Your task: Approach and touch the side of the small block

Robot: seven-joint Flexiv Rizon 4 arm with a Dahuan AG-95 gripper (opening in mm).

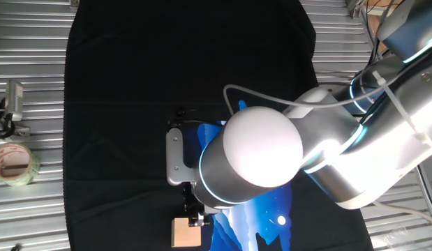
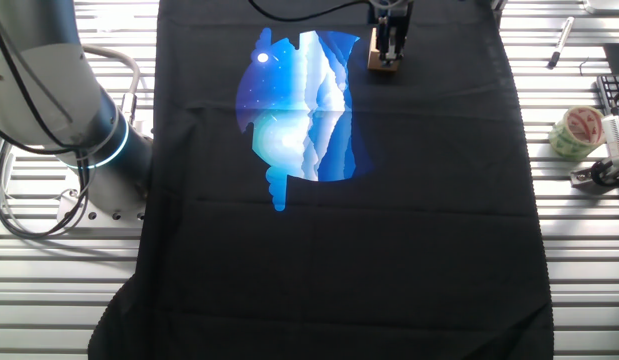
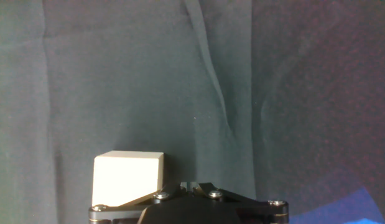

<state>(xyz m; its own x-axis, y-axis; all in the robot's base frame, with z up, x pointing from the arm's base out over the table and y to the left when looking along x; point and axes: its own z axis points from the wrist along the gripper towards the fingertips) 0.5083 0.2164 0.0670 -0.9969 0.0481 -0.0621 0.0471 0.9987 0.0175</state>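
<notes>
The small block (image 3: 127,177), a pale tan wooden cube, sits on the black cloth at the lower left of the hand view. My gripper (image 3: 188,185) is shut and empty, with its two tips pressed together just right of the block's side. I cannot tell whether they touch it. In one fixed view the gripper (image 1: 195,220) hangs under the arm's big white joint, right at the block's (image 1: 186,232) upper right corner. In the other fixed view the gripper (image 2: 390,45) stands over the block (image 2: 384,66) at the cloth's far edge.
A blue and white print (image 2: 299,110) covers part of the black cloth (image 2: 389,220). A roll of clear tape (image 1: 13,164) and a metal clamp (image 1: 13,104) lie off the cloth on the slatted table. The robot's base (image 2: 94,150) stands beside the cloth.
</notes>
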